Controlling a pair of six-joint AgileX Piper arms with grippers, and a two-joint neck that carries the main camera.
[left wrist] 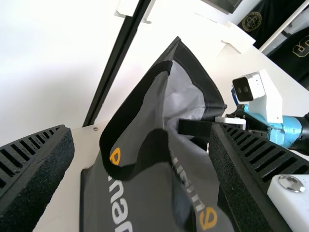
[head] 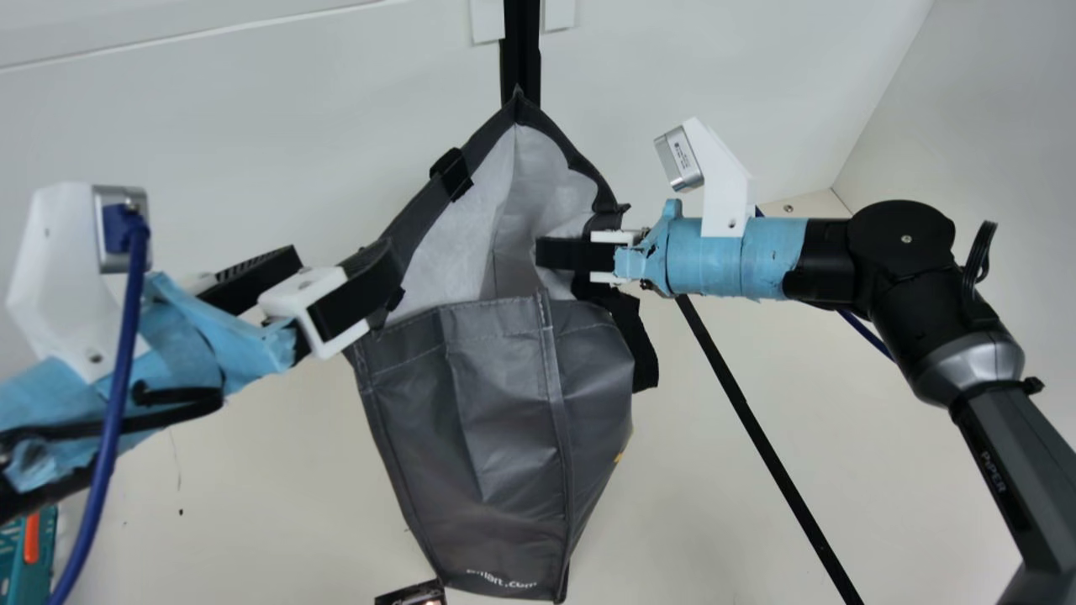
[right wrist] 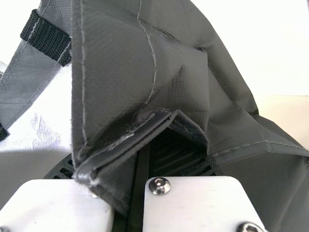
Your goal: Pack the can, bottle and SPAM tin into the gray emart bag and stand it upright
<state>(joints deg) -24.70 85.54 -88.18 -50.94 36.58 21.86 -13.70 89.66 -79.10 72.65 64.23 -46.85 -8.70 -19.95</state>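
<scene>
The left gripper, two fingers wide apart, is by one gray emart bag with white words and yellow marks. The right gripper pinches the bag's top edge. One black pole is behind.

Gray bag — mouth open, rim creased.

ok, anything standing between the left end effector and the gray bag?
No separate object visible: the bag is directly ahead of the open left end effector. Its own black handle droops on that side, possible snag. Right end effector grips the rim opposite, not between.
</scene>
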